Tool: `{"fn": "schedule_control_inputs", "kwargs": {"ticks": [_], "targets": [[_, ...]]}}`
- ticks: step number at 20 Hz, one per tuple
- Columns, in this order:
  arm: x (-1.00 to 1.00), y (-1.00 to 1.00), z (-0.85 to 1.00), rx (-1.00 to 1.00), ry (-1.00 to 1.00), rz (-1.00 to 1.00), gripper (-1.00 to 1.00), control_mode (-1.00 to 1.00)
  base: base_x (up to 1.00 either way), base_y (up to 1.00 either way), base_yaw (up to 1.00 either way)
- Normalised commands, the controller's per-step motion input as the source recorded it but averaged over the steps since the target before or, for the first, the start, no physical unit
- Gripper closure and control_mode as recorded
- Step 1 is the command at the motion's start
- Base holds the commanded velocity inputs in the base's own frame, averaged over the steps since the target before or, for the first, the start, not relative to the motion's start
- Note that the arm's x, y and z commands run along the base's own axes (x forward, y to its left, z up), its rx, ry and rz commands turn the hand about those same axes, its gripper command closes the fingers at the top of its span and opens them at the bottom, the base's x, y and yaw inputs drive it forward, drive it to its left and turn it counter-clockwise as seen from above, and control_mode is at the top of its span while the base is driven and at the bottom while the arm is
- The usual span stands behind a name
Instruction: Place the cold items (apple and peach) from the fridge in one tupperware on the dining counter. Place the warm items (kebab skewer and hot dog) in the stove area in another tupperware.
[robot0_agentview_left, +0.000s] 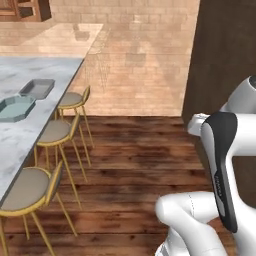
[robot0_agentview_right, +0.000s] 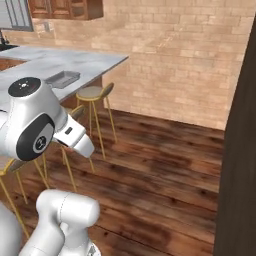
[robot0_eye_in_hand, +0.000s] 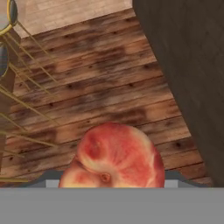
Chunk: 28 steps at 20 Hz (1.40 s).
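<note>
Red-orange peach (robot0_eye_in_hand: 114, 157) fills hand.

Tupperwares: two on the dining counter (robot0_agentview_left: 30, 75), one pale teal tray (robot0_agentview_left: 16, 108) and one greyish tray (robot0_agentview_left: 37, 88), lying just beside each other near the counter's edge.
Dining counters: one, a long marbled slab.
Stools: three in the left base view, lined along the counter's side, a far stool (robot0_agentview_left: 73, 100), a middle stool (robot0_agentview_left: 55, 131) and a near stool (robot0_agentview_left: 27, 189).
Peaches: one peach (robot0_eye_in_hand: 114, 157), red and yellow, close in the hand view.
</note>
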Motion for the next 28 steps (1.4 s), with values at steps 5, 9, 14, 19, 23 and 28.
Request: {"fn": "schedule_control_inputs", "kwargs": {"ticks": [5, 9, 14, 19, 23, 28], "targets": [[0.0, 0.0, 0.0, 0.0, 0.0, 0.0, 1.0, 1.0, 1.0, -0.35, 0.39], [0.0, 0.0, 0.0, 0.0, 0.0, 0.0, 1.0, 1.0, 1.0, -0.4, 0.38], [0.0, 0.0, 0.0, 0.0, 0.0, 0.0, 1.0, 1.0, 1.0, -0.41, 0.37], [0.0, 0.0, 0.0, 0.0, 0.0, 0.0, 1.0, 1.0, 1.0, -0.43, 0.37], [0.0, 0.0, 0.0, 0.0, 0.0, 0.0, 1.0, 1.0, 1.0, -0.42, 0.38], [0.0, 0.0, 0.0, 0.0, 0.0, 0.0, 1.0, 1.0, 1.0, -0.28, 0.42]]}}
